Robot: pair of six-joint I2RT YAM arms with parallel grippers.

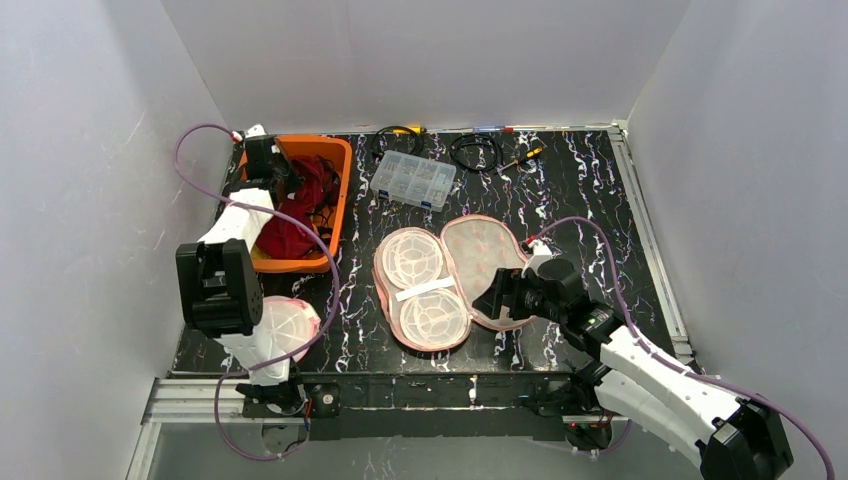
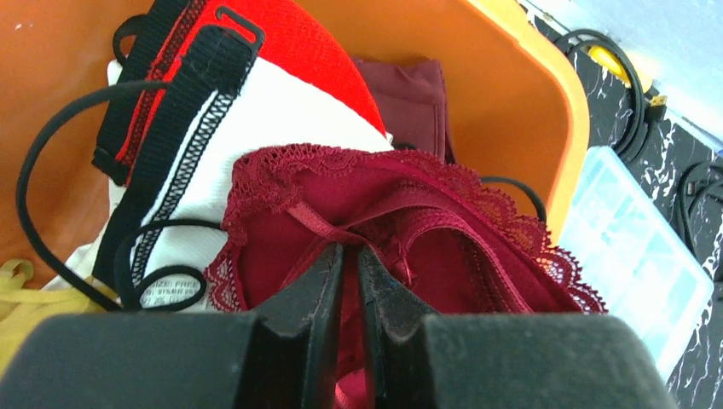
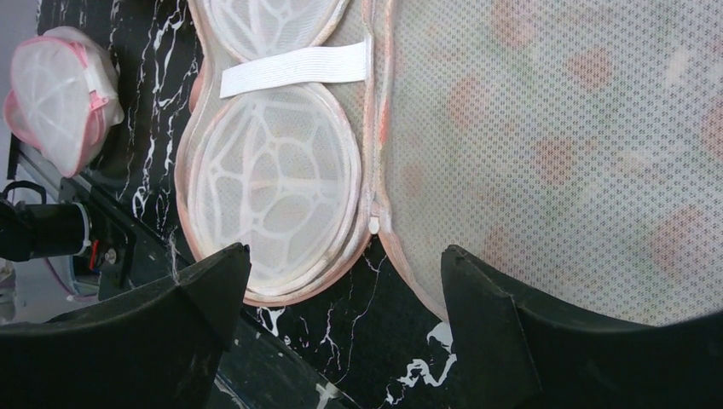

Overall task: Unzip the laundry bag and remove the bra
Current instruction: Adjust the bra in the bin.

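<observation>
Left hand (image 2: 351,256): pinched on bra (image 2: 443,221) in bin (image 1: 345,180) at 10 o'clock. Right hand (image 3: 343,256): wide apart over opened bag (image 1: 425,290), long axis 12–6.

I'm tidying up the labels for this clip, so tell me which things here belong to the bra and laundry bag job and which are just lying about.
Job: opened laundry bag; dark red bra, pinched by the left gripper in the orange bin; right gripper, open over the bag.
Lying about: second closed bag, clear organizer box, cables, screwdriver, other garments in the bin.
</observation>
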